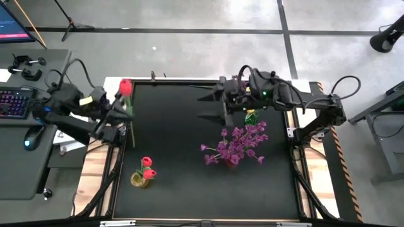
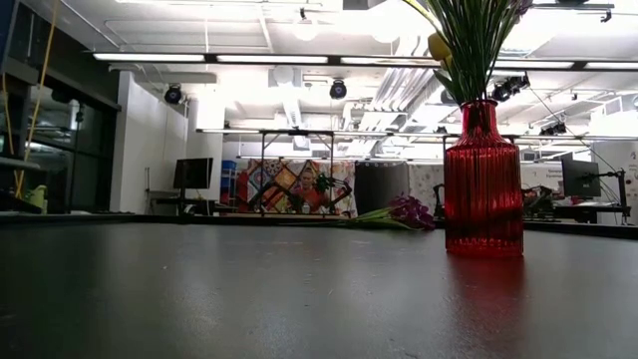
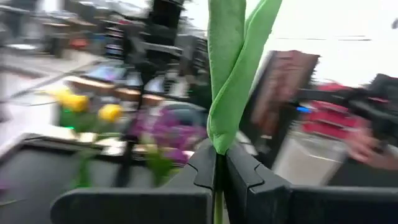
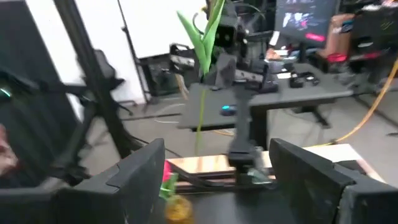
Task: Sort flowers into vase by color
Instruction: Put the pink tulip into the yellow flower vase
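My left gripper is at the table's left edge, shut on a red tulip with a long green stem and leaves. In the right wrist view that tulip's stem hangs below the left arm. My right gripper hovers over the far middle of the table, open and empty. A small yellow vase near the left holds red tulips. A red ribbed vase stands upright on the table and holds green stems. Purple sprays spread at mid-right, with a yellow bloom beside them. My left gripper pinches the red tulip's stem between its two fingers, just below where the leaves spring. The fingers lie across the stem. The flower is lifted clear of the table, with the bloom beyond the fingers and the bare stem end trailing on the other side.
The black table top lies between the two arms. Its wooden frame runs along the left side. A desk with a keyboard and mouse stands left of the table. In the low view a purple spray lies on the table behind the red vase.
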Action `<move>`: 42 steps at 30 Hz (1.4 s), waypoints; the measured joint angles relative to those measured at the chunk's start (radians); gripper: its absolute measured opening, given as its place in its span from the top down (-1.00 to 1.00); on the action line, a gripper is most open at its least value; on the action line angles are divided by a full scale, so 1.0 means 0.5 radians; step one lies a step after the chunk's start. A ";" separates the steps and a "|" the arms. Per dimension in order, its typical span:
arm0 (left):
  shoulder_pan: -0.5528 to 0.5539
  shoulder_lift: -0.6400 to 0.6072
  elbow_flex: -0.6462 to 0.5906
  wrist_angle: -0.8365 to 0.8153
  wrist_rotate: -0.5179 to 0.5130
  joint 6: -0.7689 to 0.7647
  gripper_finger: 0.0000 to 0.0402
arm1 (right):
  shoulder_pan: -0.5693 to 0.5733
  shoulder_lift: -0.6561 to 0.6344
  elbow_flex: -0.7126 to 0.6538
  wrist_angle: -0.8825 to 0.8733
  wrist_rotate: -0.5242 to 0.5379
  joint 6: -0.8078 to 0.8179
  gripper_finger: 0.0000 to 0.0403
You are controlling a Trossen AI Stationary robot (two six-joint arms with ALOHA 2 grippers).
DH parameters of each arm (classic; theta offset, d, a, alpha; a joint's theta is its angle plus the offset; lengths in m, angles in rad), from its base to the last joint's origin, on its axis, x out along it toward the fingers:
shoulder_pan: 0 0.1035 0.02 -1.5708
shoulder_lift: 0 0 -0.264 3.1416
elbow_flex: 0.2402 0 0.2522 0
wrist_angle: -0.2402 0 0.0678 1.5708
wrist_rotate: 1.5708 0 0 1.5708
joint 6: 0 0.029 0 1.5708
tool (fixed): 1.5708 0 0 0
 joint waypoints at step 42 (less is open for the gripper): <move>-0.881 -0.823 -1.715 1.143 0.551 0.236 1.00 | 0.365 0.217 0.002 0.014 0.829 0.998 -0.37</move>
